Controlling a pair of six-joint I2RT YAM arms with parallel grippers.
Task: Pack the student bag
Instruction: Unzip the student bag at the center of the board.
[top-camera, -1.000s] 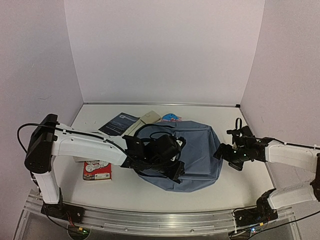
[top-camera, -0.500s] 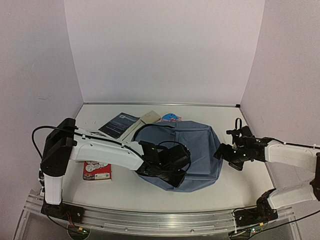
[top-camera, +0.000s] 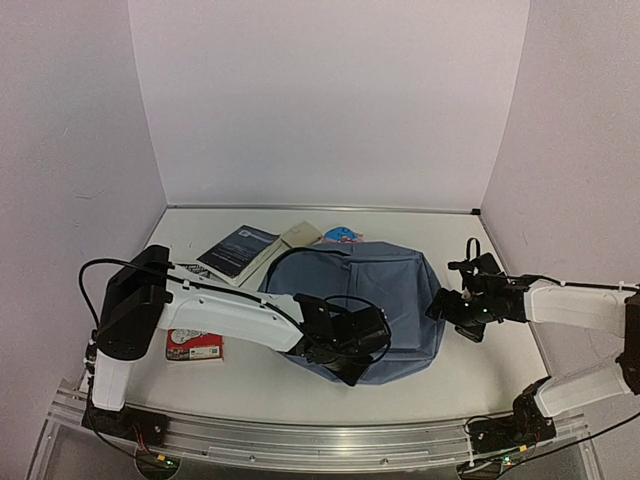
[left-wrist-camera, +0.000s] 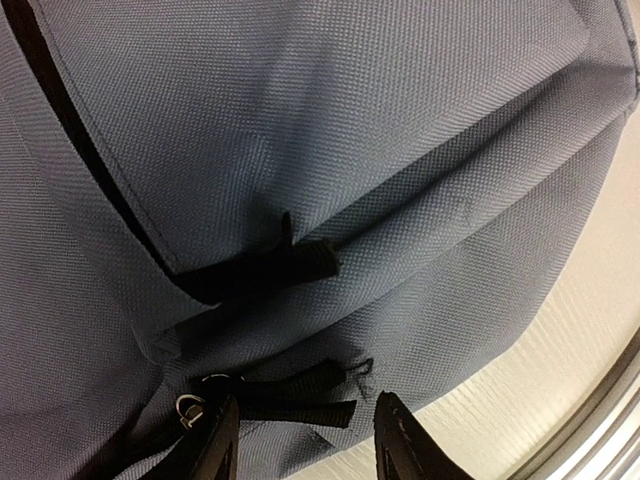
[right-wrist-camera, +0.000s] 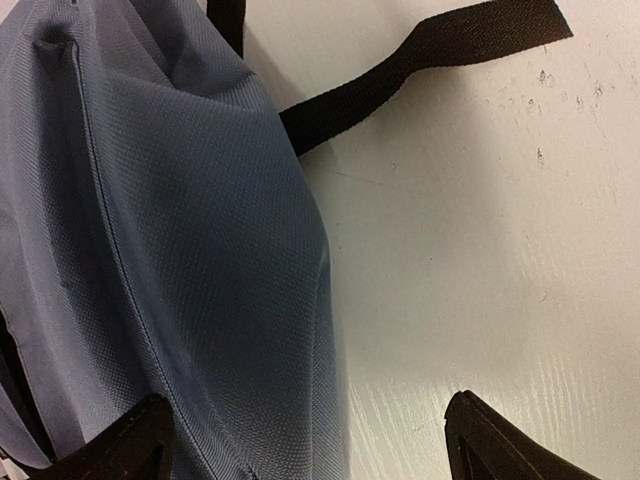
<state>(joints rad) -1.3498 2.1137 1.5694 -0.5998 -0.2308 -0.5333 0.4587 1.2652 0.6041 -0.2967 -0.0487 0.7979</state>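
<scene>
The left tool (left-wrist-camera: 305, 425), its two black fingers set partly apart and pinching nothing, hangs close over the near front of a large, soft grey-blue fabric student bag (top-camera: 400, 285). A flat black webbing zip pull (left-wrist-camera: 300, 405) lies in the gap between the fingers, beside a small metal ring (left-wrist-camera: 190, 403). A second black webbing tab (left-wrist-camera: 290, 265) pokes from a seam further up the fabric. The right tool (right-wrist-camera: 310, 415), fingers spread wide and gripping nothing, straddles the bag's right edge where it meets the pale white counter (right-wrist-camera: 500, 250). A loose black strap (right-wrist-camera: 420, 55) trails across the counter beyond. The student bag lies flat at mid-counter between the two arms. Behind its left side lie a dark rectangular booklet (top-camera: 238, 248), a beige flat piece (top-camera: 300, 235) and a small blue-and-red item (top-camera: 342, 236). A red-and-white printed pack (top-camera: 194, 340) lies left of the bag, partly hidden by the left arm.
</scene>
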